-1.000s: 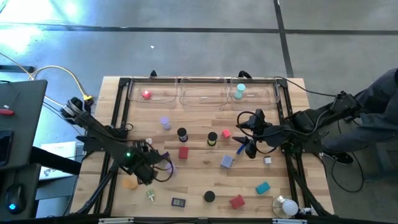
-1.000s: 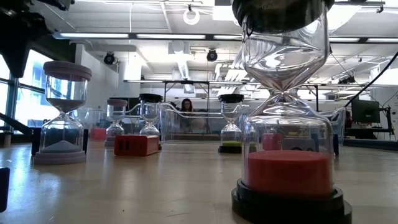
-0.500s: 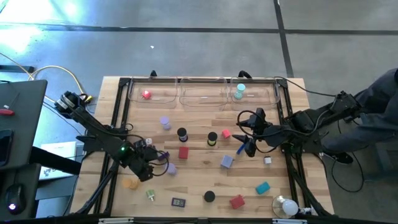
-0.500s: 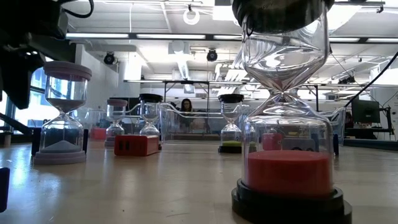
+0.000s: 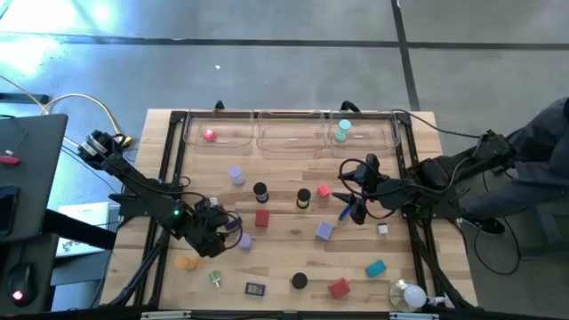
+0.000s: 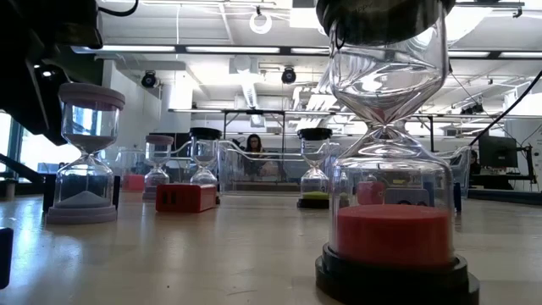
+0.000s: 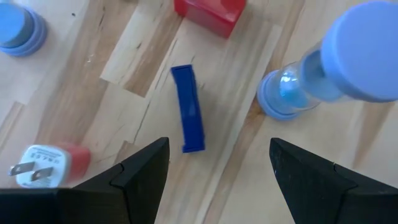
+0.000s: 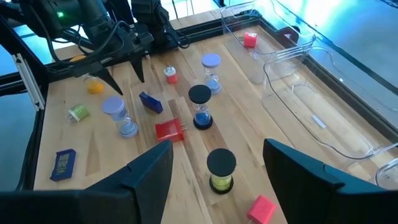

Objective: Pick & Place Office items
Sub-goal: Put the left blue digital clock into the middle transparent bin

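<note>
Our left gripper (image 7: 217,180) hangs with fingers wide apart and empty, above the blue block (image 7: 188,116) at centre frame. If we descend crooked, a finger may knock over the lavender hourglass (image 7: 323,74) just beside it, at right. The left side offers more free wood. The right gripper (image 5: 354,197), also open, waits at centre right.

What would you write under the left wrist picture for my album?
Left gripper, fingers open, hovering over a blue block standing on its long edge on the wooden table.
</note>
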Robot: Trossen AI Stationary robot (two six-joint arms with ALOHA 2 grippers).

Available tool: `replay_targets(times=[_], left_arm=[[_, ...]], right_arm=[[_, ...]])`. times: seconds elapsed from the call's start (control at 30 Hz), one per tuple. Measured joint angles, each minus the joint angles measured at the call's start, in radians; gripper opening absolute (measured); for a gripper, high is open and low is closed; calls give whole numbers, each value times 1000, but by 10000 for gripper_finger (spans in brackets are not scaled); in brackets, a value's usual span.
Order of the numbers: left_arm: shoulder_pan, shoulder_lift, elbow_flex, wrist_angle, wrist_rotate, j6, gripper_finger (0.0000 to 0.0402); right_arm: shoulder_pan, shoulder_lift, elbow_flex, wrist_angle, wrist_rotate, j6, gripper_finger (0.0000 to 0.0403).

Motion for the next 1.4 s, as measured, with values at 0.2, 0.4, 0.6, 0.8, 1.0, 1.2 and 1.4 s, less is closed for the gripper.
replay_targets(times=[0.2, 0.4, 0.6, 0.8, 1.0, 1.2, 1.4], left_arm=[[0, 0, 0, 4, 5, -15, 267], [0, 1, 0, -11, 6, 3, 267], [0, 1, 0, -33, 5, 106, 267], [0, 1, -7, -36, 4, 142, 267], [1, 1, -7, -36, -10, 141, 267], [2, 14, -13, -24, -49, 126, 267], [2, 112, -13, 8, -51, 112, 267]], right_arm=[[0, 0, 0, 0, 0, -9, 239], [0, 0, 0, 0, 0, -9, 239], [0, 0, 0, 0, 0, -9, 239], [0, 0, 0, 0, 12, -9, 239], [0, 0, 0, 0, 23, -9, 239], [0, 0, 0, 0, 23, -8, 239], [0, 0, 0, 0, 23, -8, 239]])
